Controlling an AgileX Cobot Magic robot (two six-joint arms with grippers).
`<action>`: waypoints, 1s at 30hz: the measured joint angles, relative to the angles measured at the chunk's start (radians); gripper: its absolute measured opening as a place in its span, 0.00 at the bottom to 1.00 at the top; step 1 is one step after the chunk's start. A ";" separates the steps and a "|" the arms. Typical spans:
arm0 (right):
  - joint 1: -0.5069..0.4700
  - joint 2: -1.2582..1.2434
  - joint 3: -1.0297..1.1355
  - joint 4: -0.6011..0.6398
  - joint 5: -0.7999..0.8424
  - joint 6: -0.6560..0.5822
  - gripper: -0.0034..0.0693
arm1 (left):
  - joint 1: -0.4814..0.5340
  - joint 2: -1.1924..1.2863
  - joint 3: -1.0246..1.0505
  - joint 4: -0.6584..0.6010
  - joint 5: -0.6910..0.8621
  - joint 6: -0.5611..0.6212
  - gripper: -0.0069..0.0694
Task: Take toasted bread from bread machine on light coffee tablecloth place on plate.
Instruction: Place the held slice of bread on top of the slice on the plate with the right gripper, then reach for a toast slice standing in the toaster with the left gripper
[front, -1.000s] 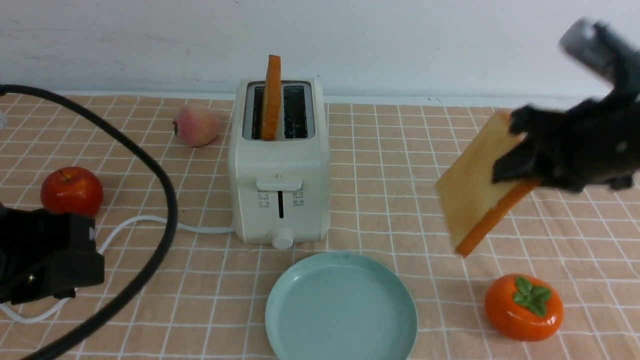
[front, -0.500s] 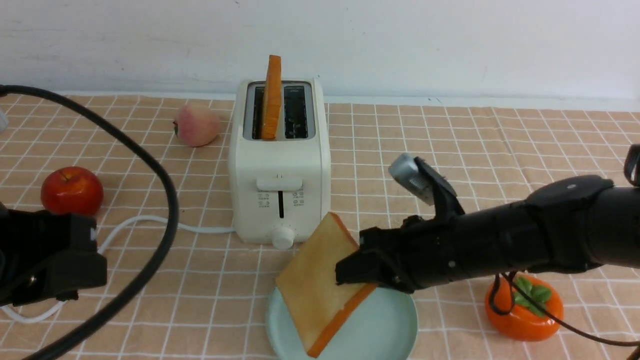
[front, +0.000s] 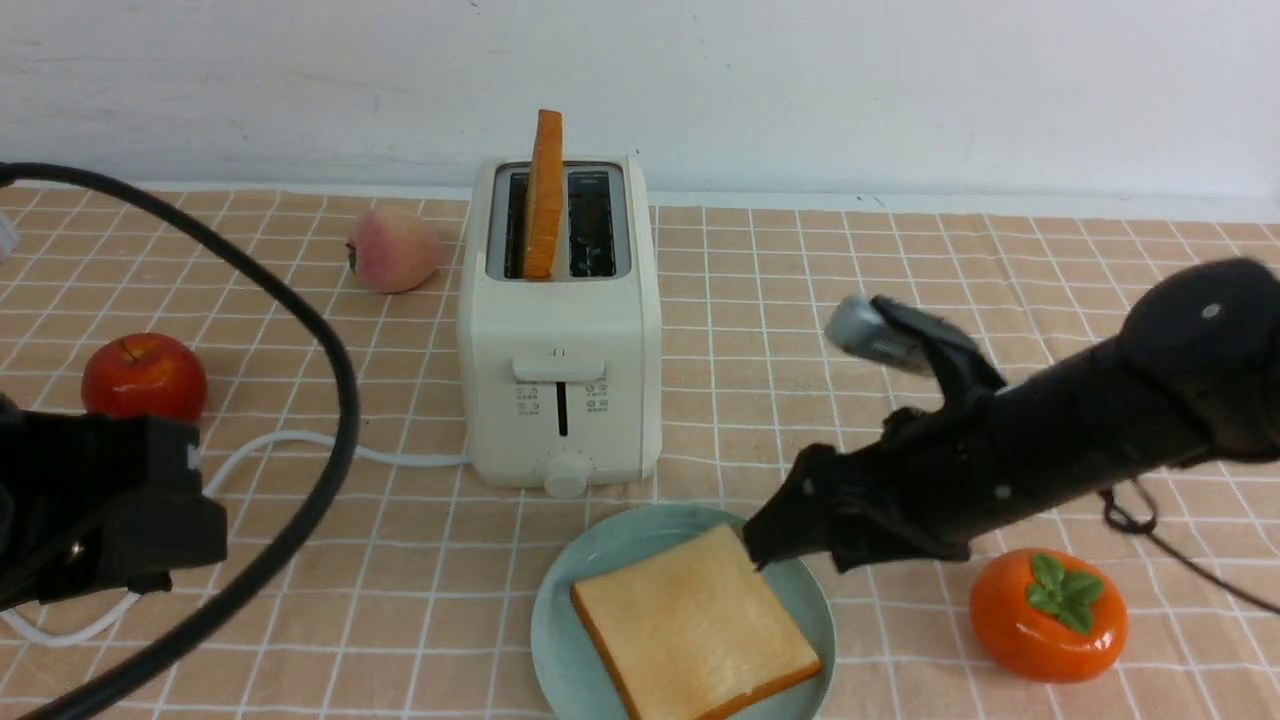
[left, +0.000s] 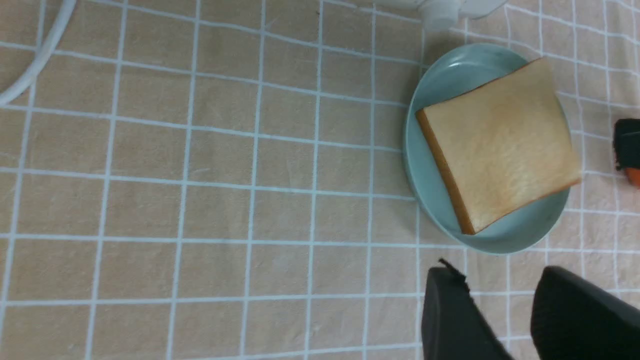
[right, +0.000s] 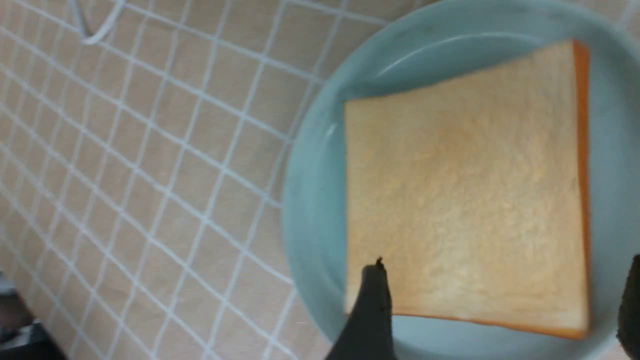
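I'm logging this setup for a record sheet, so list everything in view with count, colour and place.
toast: one slice, golden with brown crust, on the plate
toast in toaster: one slice, orange-brown crust, upright in the left slot
toaster: one, cream-white, behind the plate
power cord: one, white, left of the toaster
plate: one, pale mint-blue, before the toaster
peach: one, pink, left of the toaster
apple: one, red, far left
persimmon: one, orange, right of the plate
tablecloth: one, tan with white grid, beneath everything
wall: one, white, at the back
robot arms: two, black, left and right
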 joint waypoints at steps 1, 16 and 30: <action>-0.008 -0.020 -0.025 -0.069 0.015 0.035 0.89 | 0.000 0.000 0.000 -0.019 -0.017 0.000 0.40; 0.033 -0.403 -0.246 -0.525 0.202 0.426 0.80 | -0.091 0.434 -0.406 -0.227 -0.225 0.298 0.55; 0.033 -0.427 -0.246 -0.533 0.244 0.429 0.80 | -0.288 1.005 -1.060 0.553 0.041 -0.281 0.68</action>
